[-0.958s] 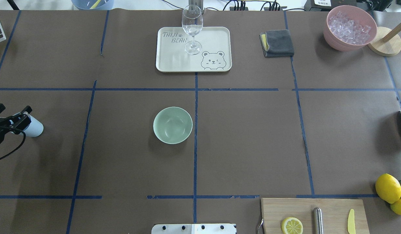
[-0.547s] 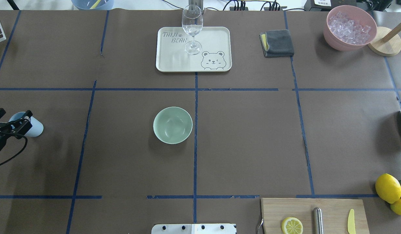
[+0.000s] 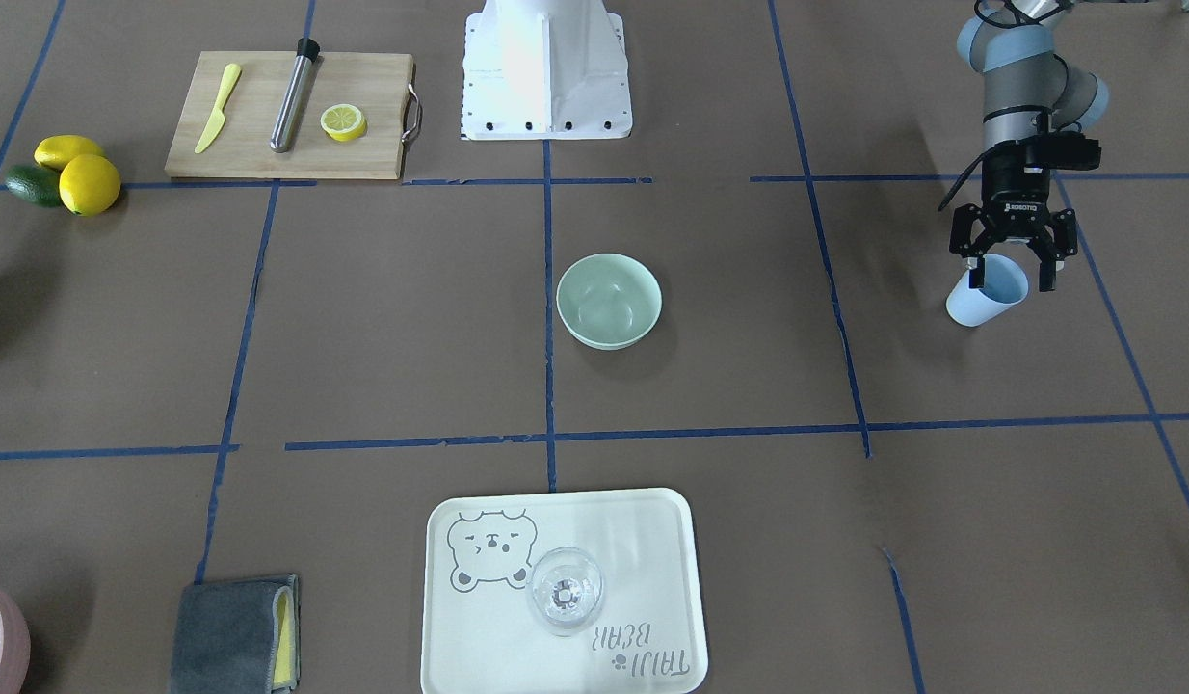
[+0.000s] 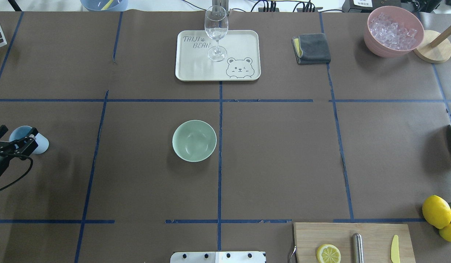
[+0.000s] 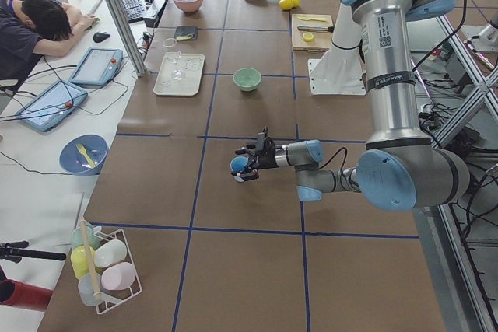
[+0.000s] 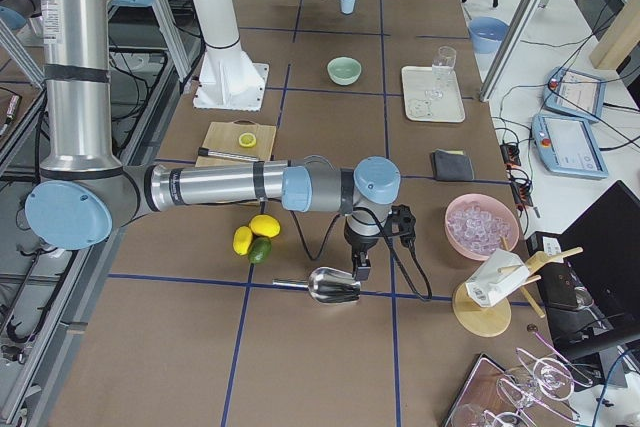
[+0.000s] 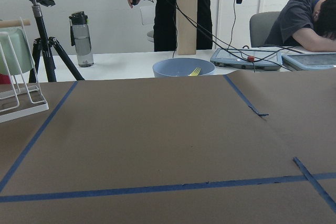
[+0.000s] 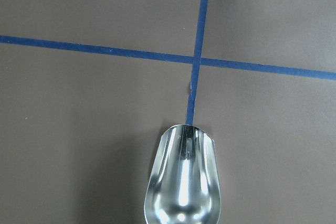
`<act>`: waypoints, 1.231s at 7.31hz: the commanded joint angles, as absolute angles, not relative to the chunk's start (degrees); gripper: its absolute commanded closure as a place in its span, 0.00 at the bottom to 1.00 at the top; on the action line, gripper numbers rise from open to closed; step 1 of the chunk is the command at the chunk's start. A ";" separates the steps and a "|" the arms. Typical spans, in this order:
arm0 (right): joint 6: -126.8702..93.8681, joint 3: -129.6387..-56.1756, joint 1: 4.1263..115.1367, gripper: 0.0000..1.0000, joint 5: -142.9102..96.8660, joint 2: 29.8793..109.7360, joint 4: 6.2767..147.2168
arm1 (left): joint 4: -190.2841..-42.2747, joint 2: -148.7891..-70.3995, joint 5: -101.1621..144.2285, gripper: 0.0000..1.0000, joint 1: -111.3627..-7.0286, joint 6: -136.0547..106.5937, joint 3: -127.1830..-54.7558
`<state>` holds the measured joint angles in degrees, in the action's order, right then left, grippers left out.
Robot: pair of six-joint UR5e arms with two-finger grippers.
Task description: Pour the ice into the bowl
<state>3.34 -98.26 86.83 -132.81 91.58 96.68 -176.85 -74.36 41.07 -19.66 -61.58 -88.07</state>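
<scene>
Cup point(image 4: 28, 140) unmoved since prev frame — left gripper point(image 4: 16, 140) inching down.

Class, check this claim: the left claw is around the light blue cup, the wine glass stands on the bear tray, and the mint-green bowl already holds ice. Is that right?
Not quite. The mint-green bowl is empty, as the overhead view shows; the ice sits in the pink tub. The rest stands: the left claw is around the light blue cup, and the wine glass stands on the bear tray.

silver arm tubes w/ light-blue joint caps, white base point(image 3: 546, 67), black tool point(image 3: 1011, 275) w/ black cable
</scene>
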 commanded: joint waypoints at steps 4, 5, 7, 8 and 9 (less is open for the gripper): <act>3.34 -98.26 86.84 0.00 -132.71 91.58 96.68 | -177.01 -74.36 40.17 0.00 -17.50 -63.80 -85.88; 3.34 -98.26 86.84 0.00 -132.71 91.50 96.68 | -177.01 -74.36 40.17 0.00 -17.14 -64.07 -85.52; 3.34 -98.26 86.84 0.00 -132.71 91.49 96.68 | -177.01 -74.88 39.21 0.00 -16.61 -65.38 -83.60; 3.25 -98.26 86.84 0.00 -132.71 91.41 96.68 | -177.01 -75.14 38.68 0.00 -16.44 -65.83 -83.32; 3.34 -98.26 86.92 0.00 -132.71 91.41 96.68 | -177.01 -75.41 37.45 0.00 -16.09 -65.83 -83.32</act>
